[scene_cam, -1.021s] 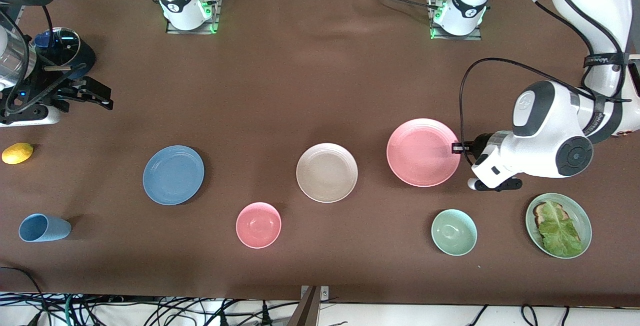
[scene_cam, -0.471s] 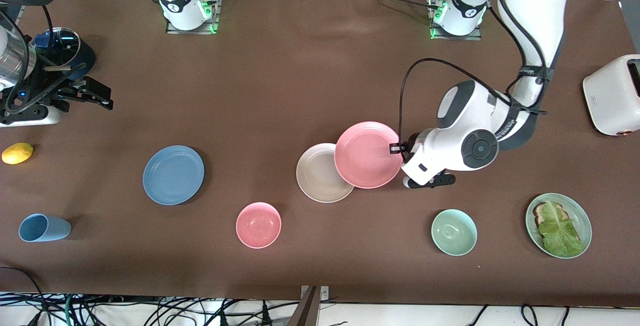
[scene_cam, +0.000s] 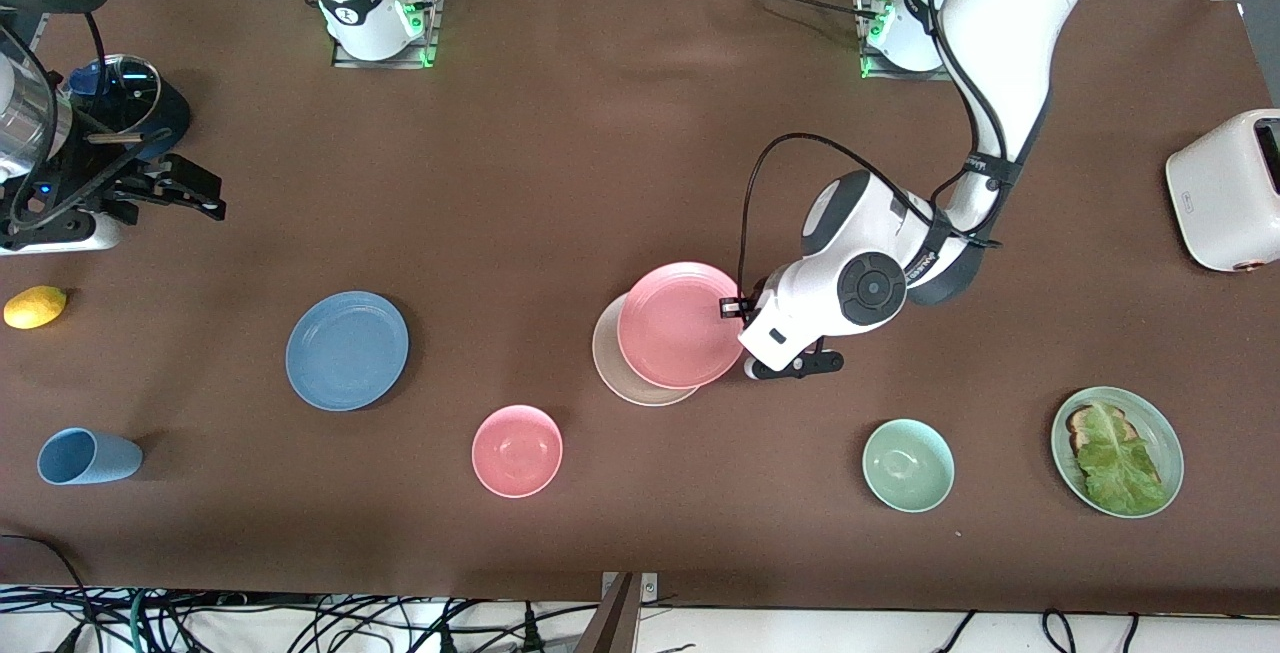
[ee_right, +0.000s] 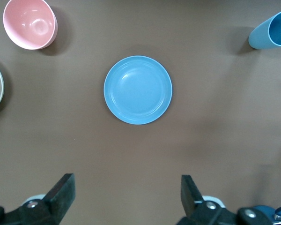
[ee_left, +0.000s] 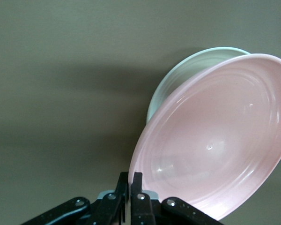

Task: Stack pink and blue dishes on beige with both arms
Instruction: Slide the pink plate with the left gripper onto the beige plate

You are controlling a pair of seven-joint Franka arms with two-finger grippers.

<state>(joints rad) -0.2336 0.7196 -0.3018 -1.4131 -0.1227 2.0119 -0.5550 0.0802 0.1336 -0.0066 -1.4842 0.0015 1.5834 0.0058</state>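
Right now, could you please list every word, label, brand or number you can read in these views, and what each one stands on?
No text can be read for certain.
Black strap on the left arm: white lettering, too small to read.
Dark bands on both arm bases: a small white mark, illegible.
Toaster: a tiny dark mark, illegible.
Pink plate, blue plate, bowls and cup: no lettering shows.

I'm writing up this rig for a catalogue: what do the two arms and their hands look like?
Both arms are white and jointed. The left arm has dark grey joint caps, a looping black cable and a black band. The left hand and right hand have black two-finger ends. Each base shows green lights.
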